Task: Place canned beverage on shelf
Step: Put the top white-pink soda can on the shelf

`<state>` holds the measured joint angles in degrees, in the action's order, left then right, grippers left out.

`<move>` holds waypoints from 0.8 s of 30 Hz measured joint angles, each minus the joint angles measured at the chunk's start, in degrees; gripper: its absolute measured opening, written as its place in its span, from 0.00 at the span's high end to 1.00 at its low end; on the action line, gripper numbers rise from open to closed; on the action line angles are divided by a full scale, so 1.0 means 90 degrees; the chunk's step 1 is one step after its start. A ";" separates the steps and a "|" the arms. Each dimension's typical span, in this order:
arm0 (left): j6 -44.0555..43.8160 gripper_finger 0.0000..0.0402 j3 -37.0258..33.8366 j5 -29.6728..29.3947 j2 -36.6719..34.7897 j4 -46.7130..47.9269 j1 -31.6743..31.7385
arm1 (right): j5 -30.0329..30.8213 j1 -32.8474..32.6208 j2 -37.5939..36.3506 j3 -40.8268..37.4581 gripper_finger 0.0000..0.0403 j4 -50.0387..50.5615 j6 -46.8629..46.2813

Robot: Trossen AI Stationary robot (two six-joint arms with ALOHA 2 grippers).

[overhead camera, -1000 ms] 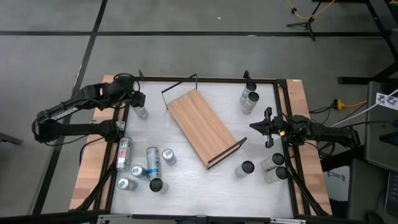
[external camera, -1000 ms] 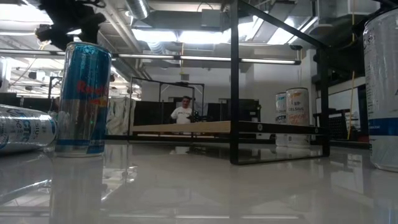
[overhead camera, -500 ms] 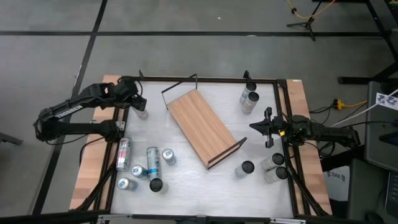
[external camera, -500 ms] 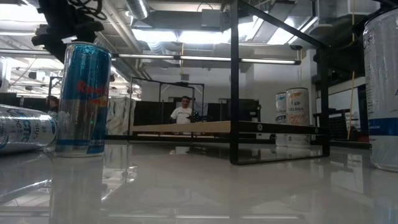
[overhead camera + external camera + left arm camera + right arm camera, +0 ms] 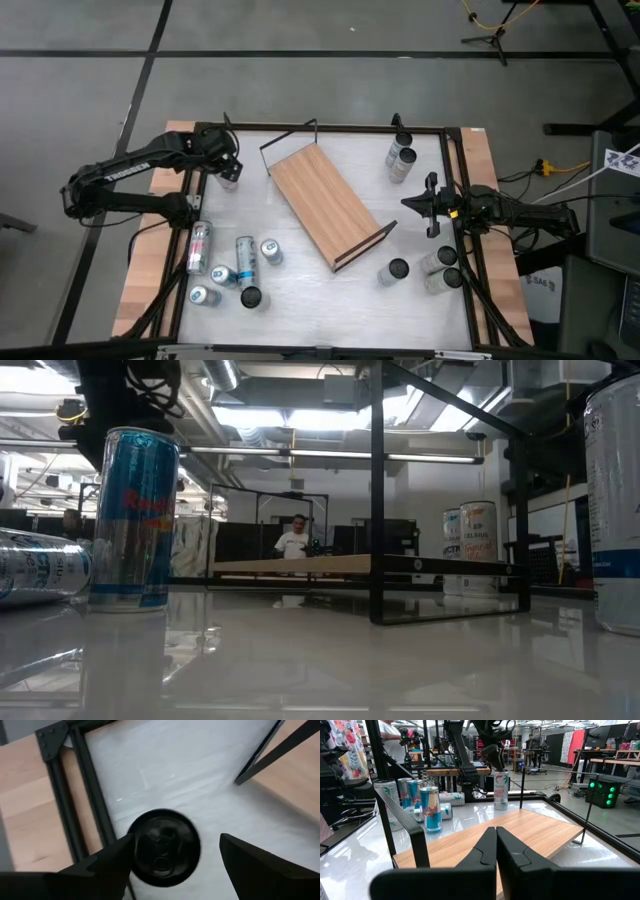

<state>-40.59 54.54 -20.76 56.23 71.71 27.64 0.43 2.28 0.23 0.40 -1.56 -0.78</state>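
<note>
— Cans (image 5: 246,256) on the table?
— Twelve. Six grouped at the near left, one alone at the far left corner, two side by side at the far right, three at the near right.
— Shelves?
— Just one shelf (image 5: 325,205), with two black wire rails, one at each short end.
— Arms?
— Two: left arm (image 5: 120,180), right arm (image 5: 500,212).
— Anybody in the room behind?
— One person (image 5: 294,541) in the low view.

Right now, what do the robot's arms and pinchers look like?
Both arms are dark, thin and jointed. The left arm has white lettering; the right arm trails black cables. The left gripper and right gripper have flat, wedge-shaped black fingers.
</note>
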 joint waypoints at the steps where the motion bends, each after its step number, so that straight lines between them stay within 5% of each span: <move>1: 0.0001 0.29 0.0000 -0.0042 0.0010 0.0042 0.0000 | 0.0000 -0.0001 -0.0001 0.0000 1.00 0.0000 0.0000; 24: 0.0023 0.29 -0.0005 -0.0128 0.0012 0.0206 0.0000 | 0.0000 0.0000 -0.0001 0.0002 1.00 0.0002 0.0000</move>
<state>-40.38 54.50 -21.91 56.34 73.56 27.64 0.43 2.28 0.23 0.42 -1.54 -0.78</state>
